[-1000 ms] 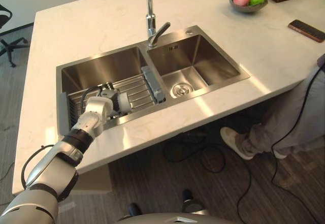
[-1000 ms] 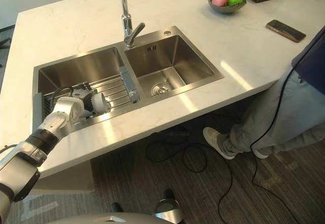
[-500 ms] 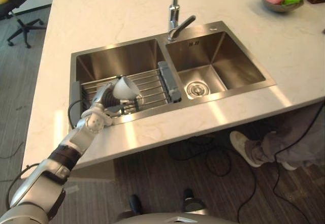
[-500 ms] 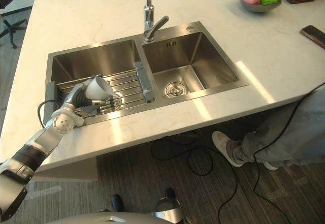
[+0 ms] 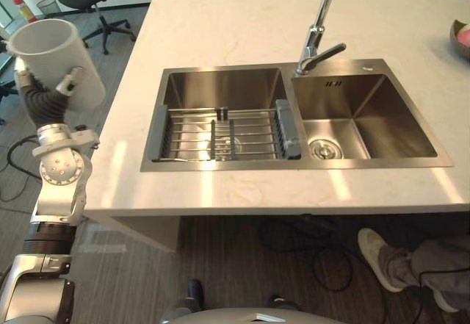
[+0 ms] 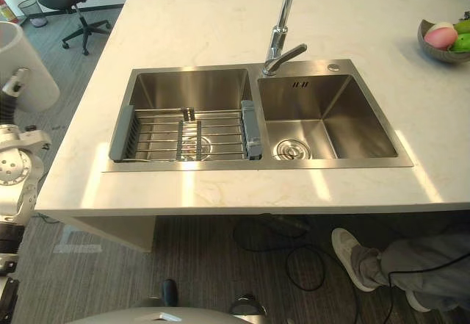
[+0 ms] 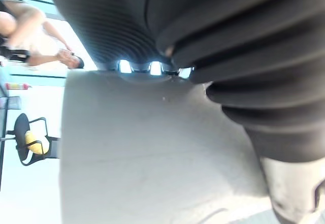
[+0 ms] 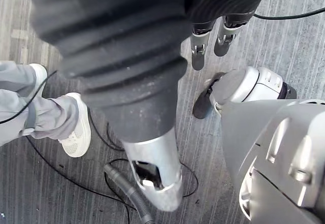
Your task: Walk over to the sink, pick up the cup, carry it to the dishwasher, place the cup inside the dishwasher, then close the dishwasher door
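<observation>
The left hand, curled round the plain white cylindrical cup left of the stainless double sink, should grip firmly and carry it level.

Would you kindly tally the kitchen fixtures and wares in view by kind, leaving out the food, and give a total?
White cup: 1
Sink basins: 2
Faucet: 1
Dish rack: 1
Fruit bowl: 1
Total: 6

Head pair over sink; wrist views close
</observation>
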